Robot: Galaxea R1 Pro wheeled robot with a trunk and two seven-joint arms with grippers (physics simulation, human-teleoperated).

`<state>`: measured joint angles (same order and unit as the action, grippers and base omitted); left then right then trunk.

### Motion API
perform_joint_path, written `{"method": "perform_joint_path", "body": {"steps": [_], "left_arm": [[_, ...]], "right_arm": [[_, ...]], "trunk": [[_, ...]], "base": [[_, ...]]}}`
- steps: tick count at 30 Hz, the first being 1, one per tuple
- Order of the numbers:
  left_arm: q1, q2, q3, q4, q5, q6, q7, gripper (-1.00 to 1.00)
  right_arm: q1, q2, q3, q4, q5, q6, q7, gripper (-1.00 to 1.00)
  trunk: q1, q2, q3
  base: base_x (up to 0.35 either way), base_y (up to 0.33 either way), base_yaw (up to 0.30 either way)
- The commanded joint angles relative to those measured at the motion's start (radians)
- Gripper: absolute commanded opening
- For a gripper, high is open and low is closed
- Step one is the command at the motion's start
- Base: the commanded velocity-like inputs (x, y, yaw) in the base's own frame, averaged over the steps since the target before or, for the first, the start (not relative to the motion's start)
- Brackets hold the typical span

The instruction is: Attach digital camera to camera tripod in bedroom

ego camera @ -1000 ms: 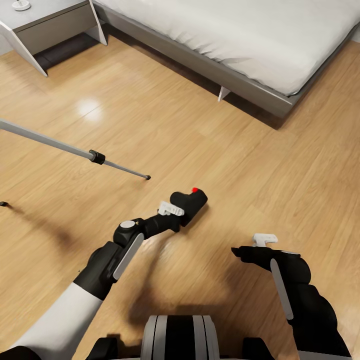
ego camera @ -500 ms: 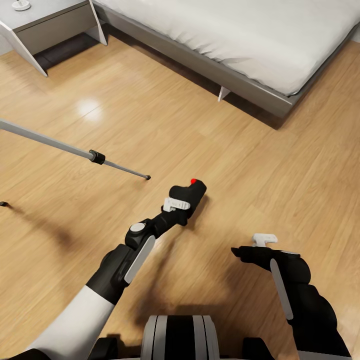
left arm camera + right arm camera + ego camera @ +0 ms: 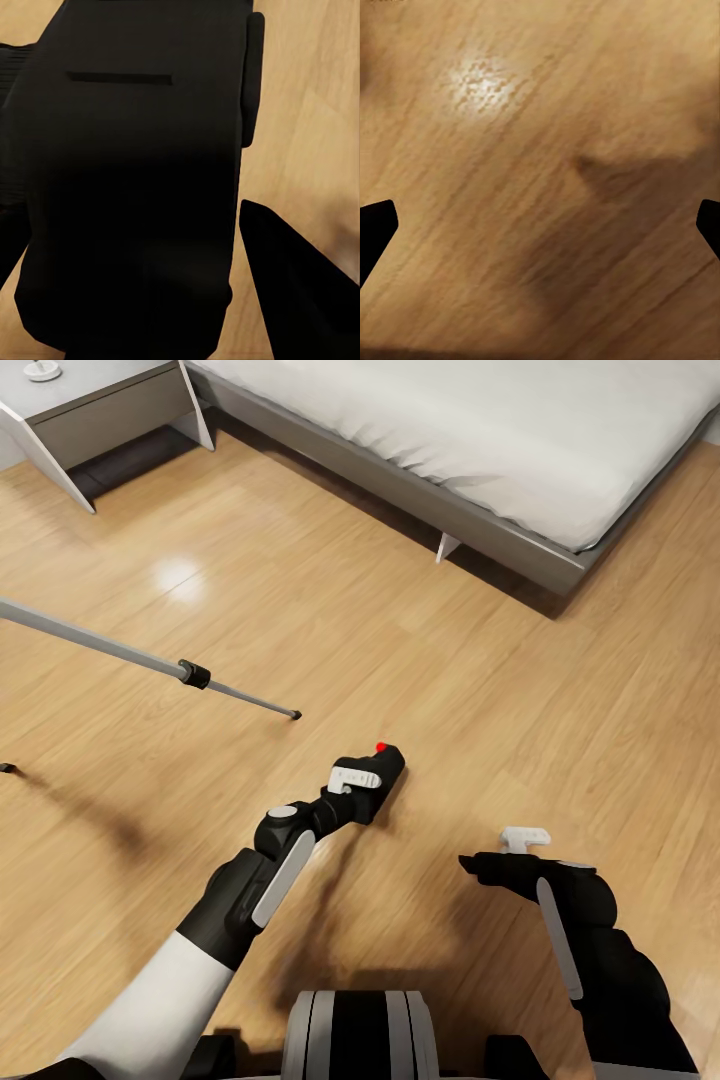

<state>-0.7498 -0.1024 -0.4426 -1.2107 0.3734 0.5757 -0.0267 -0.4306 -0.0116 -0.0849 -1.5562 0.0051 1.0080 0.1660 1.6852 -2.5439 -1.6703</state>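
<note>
My left gripper (image 3: 356, 784) is shut on the digital camera (image 3: 378, 772), a small black body with a red button (image 3: 381, 746) on top, held low over the wood floor ahead of me. In the left wrist view the camera (image 3: 135, 187) sits close as a black mass beside one dark finger (image 3: 292, 285). One thin silver leg of the camera tripod (image 3: 120, 651) slants in from the left and ends in a black foot (image 3: 293, 714), to the left of and beyond the camera. My right gripper (image 3: 500, 852) hangs open and empty over bare floor to the right, its fingertips (image 3: 375, 225) spread wide.
A low grey bed (image 3: 500, 535) with a white mattress runs across the back and right. A grey nightstand (image 3: 95, 405) stands at the back left. A second tripod foot (image 3: 6, 767) touches the floor at the left edge. Light wood floor (image 3: 450, 690) lies between.
The left arm pushed the camera a little forward, then drew it back and slightly left, turning it. The right gripper barely moved. The tripod leg stayed put.
</note>
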Motion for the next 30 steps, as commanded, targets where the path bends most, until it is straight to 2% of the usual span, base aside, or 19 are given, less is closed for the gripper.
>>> {"method": "perform_joint_path", "body": {"steps": [1,9,17,21,26,27,29,30], "left_arm": [[0.000,0.000,0.001,-0.001,0.000,0.006,-0.004,-1.00],[0.000,0.000,0.002,-0.003,0.021,0.006,-0.003,-1.00],[0.000,0.011,0.003,-0.004,0.109,-0.002,-0.009,-1.00],[0.000,0.032,0.003,-0.005,0.153,-0.018,-0.015,-1.00],[0.000,0.081,0.002,-0.003,0.248,-0.048,-0.070,-1.00],[0.000,0.098,0.001,-0.001,0.292,-0.064,-0.104,-1.00],[-0.002,0.114,0.001,0.001,0.336,-0.083,-0.141,-1.00],[-0.003,0.129,0.001,0.002,0.377,-0.102,-0.178,-1.00]], "right_arm": [[0.000,0.000,-0.001,-0.001,0.001,0.004,0.004,1.00],[0.000,-0.003,-0.002,-0.001,0.001,0.004,0.004,1.00],[0.000,-0.005,-0.003,-0.001,0.001,0.004,0.005,1.00],[0.000,-0.003,-0.003,-0.001,0.001,0.005,0.005,1.00],[0.000,-0.001,-0.002,-0.001,0.001,0.005,0.006,1.00],[0.000,-0.001,-0.001,-0.001,0.001,0.006,0.006,1.00],[0.000,-0.002,-0.002,-0.001,0.001,0.006,0.006,1.00],[0.000,-0.002,-0.002,-0.001,0.001,0.006,0.006,1.00]], "trunk": [[0.000,0.000,-0.001],[-0.003,0.001,0.027],[-0.007,0.003,0.057],[-0.009,0.004,0.073],[-0.011,0.005,0.092],[-0.011,0.006,0.096],[-0.012,0.006,0.104],[-0.013,0.006,0.108]], "base": [[0.000,0.000,0.000],[0.000,0.000,0.000],[0.000,0.000,0.000],[0.000,0.000,0.000],[0.000,0.000,0.000],[0.000,0.000,0.000],[0.000,0.000,0.000],[0.000,0.000,0.000]]}}
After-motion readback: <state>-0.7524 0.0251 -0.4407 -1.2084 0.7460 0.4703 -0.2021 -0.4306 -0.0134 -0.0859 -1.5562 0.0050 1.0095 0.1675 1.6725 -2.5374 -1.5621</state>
